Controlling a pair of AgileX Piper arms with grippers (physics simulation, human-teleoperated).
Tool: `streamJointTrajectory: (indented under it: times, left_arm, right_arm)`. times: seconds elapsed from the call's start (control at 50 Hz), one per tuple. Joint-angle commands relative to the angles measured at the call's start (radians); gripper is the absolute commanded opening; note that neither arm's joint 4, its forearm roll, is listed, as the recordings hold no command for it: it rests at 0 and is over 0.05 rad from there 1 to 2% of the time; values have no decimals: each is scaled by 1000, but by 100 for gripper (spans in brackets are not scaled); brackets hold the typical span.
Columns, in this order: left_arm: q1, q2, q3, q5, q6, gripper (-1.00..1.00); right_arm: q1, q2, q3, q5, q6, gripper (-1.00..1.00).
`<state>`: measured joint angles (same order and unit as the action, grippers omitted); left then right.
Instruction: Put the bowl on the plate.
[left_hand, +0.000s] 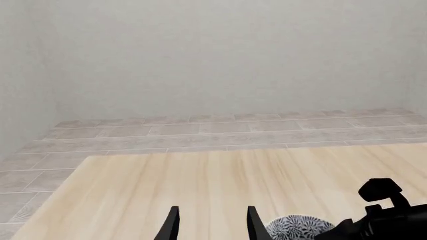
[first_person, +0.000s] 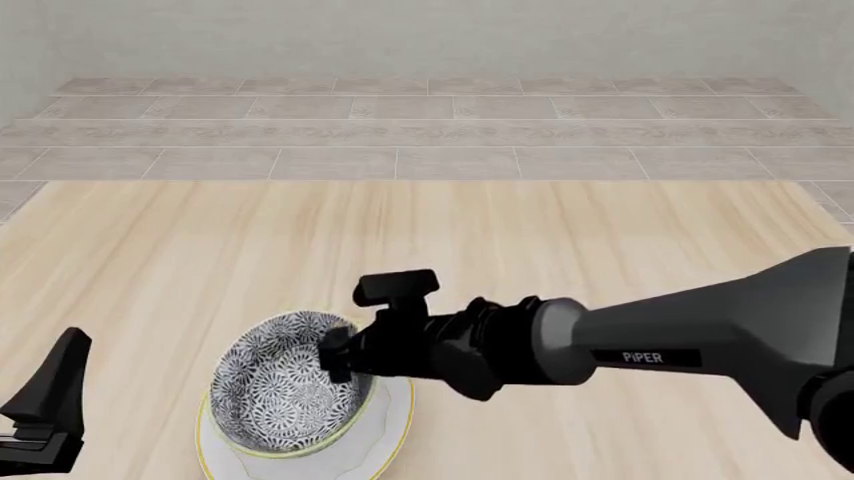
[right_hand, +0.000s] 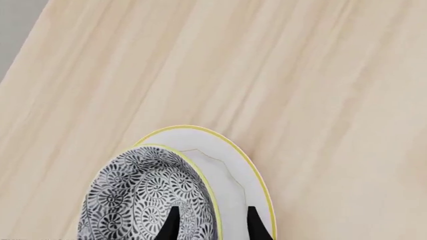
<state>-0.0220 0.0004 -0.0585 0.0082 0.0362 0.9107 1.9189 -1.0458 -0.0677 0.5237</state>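
The bowl (first_person: 287, 385), grey-and-white floral inside with a pale yellow-green rim, rests tilted on the white yellow-rimmed plate (first_person: 387, 425) near the table's front edge, left of centre. My right gripper (first_person: 340, 355) reaches in from the right and straddles the bowl's right rim. In the right wrist view the right gripper (right_hand: 212, 225) is open: one finger is over the bowl (right_hand: 147, 200), the other over the plate (right_hand: 230, 165), with a gap to the rim on each side. My left gripper (first_person: 54, 385) is open and holds nothing at the front left corner.
The light wooden table (first_person: 561, 230) ends at a tiled floor (first_person: 427, 130) and a pale wall. In the left wrist view, the right arm (left_hand: 383, 215) and a bit of the bowl (left_hand: 300, 227) show beyond the left gripper (left_hand: 212, 225).
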Motion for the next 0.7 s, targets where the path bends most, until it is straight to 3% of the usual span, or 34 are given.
streamJointTrajectory:
  times: [0.02, 0.7]
  left_arm:
    - [-1, 0, -1, 0, -1, 100]
    - [-4, 0, -2, 1, -1, 100]
  right_arm:
    - [5, 3, 2, 0, -1, 100]
    - [-41, -77, -12, 79, -68, 100]
